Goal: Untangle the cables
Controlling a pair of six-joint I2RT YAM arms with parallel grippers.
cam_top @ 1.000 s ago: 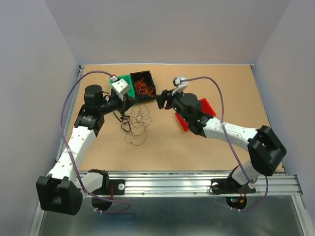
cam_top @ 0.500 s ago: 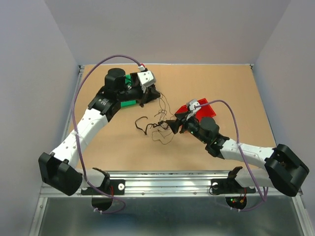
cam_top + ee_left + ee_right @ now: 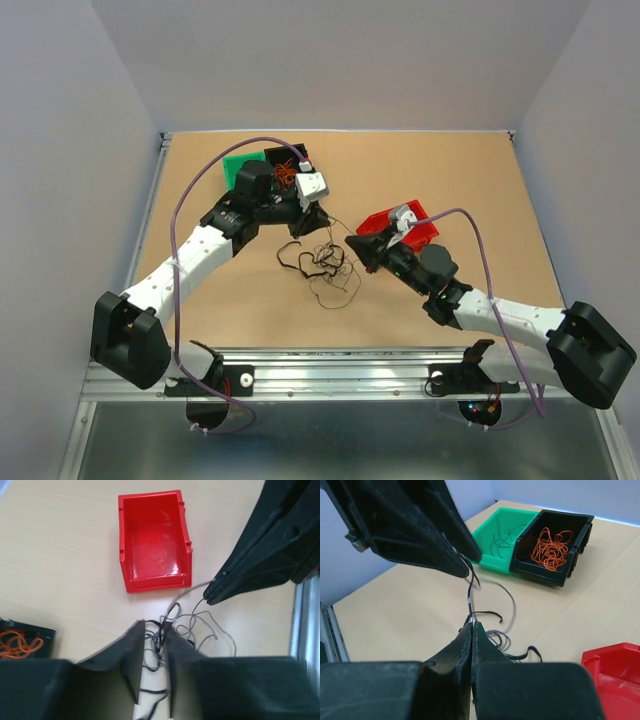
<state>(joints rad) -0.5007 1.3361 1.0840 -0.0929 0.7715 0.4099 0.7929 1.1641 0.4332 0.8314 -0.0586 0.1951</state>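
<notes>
Notice, your right gripper (image 3: 471, 626) is pinched shut on one thin curly black cable (image 3: 469, 600); your left gripper (image 3: 156, 632) stands narrowly parted, its fingers (image 3: 129, 655) hiding whether it grips any.

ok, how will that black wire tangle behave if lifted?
Probably floppy: the black wire tangle lies in loose curls. Likely very light, its strands look thin. It may come up as one clump, since loops cross beside the strand the right gripper pinches.
</notes>
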